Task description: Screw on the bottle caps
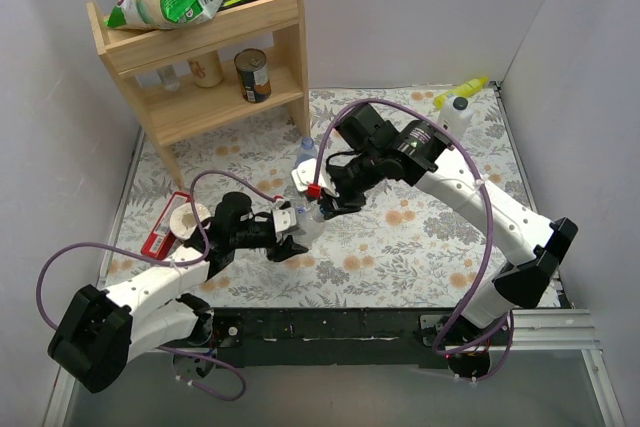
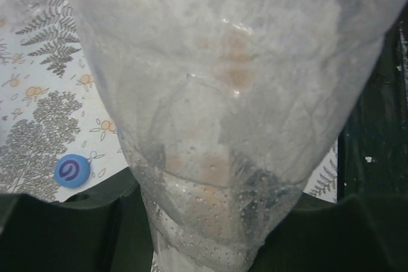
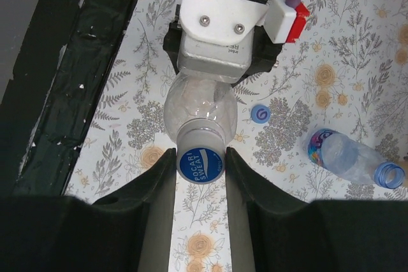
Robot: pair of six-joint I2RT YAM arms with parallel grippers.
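From the near side, the left gripper (image 1: 297,234) is clamped around the body of a clear bottle (image 3: 199,109) and holds it tilted just above the flowered desk (image 1: 420,247), neck pointing toward the other arm. The right gripper (image 3: 201,171) meets it there. Its two fingers are closed on a blue cap (image 3: 201,164) that sits on the bottle's mouth, one finger pressing each side.

I judge the step in hand to be threading this cap onto the neck. How far it is screwed down I cannot tell. The next move calls for a wrist turn on the right, kept in line with the neck, while the left grip stays firm so the bottle does not spin with it.

A little farther off, a loose blue cap (image 3: 259,114) lies flat on the desk. Past it, a second bottle with a blue label (image 3: 347,157) lies on its side with its mouth open, so more capping remains.
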